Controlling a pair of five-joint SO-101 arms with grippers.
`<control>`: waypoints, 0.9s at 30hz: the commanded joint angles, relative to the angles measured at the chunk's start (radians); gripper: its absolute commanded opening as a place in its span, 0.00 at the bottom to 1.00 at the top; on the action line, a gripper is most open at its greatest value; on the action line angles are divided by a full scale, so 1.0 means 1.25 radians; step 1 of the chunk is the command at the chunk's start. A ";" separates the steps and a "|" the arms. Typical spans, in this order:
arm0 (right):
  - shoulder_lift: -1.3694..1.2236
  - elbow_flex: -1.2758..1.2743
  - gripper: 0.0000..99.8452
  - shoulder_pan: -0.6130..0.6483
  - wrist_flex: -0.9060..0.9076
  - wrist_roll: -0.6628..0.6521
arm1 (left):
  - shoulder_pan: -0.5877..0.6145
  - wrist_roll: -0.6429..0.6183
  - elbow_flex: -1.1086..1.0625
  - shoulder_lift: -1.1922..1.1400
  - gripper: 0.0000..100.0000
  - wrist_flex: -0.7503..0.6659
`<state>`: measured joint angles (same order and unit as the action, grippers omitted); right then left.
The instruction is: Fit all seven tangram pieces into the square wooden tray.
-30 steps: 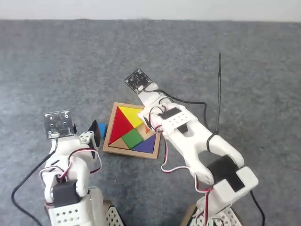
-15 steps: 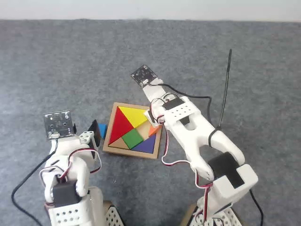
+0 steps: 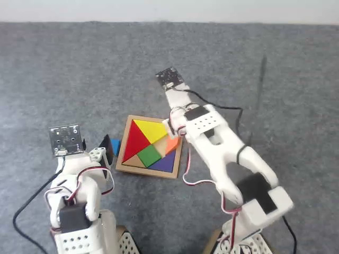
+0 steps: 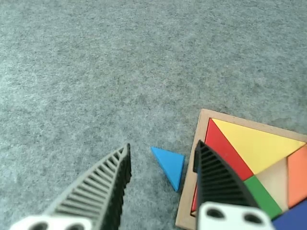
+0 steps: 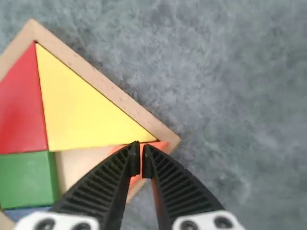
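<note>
Wooden tray (image 3: 147, 170) holds five coloured pieces (image 3: 136, 143); one blue triangle (image 4: 170, 164) lies outside.

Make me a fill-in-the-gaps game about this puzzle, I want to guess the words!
The small triangle lying on the carpet outside the wooden tray is coloured ___.
The left pincer is ___.
The right pincer is ___.
In the tray, the big triangle touching the red piece is coloured ___.
Missing words: blue; open; shut; yellow.

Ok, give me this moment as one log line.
left gripper: open over blue triangle | blue triangle: on carpet beside tray | right gripper: shut, tips at orange piece in tray
</note>
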<state>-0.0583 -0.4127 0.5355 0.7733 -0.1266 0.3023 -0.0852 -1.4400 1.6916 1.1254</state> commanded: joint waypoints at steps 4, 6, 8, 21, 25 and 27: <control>0.250 -0.147 0.01 0.001 -0.014 -0.071 | 0.001 -0.009 0.006 0.009 0.21 -0.018; 0.260 -0.227 0.01 0.020 -0.068 -0.069 | 0.001 -0.009 0.006 0.009 0.21 -0.018; 0.246 -0.282 0.01 0.046 -0.122 -0.069 | 0.001 -0.009 0.006 0.009 0.21 -0.018; 0.067 -0.201 0.01 0.061 -0.127 -0.070 | 0.001 -0.009 0.003 0.009 0.21 -0.021; 0.114 -0.196 0.01 0.062 -0.085 -0.069 | 0.001 -0.009 0.003 0.009 0.21 -0.021; 0.157 -0.196 0.01 0.062 -0.062 -0.069 | 0.001 -0.009 0.003 0.009 0.21 -0.021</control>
<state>0.0537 -0.6843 0.6091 0.6475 -0.2110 0.3023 -0.0852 -1.4400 1.6916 1.1254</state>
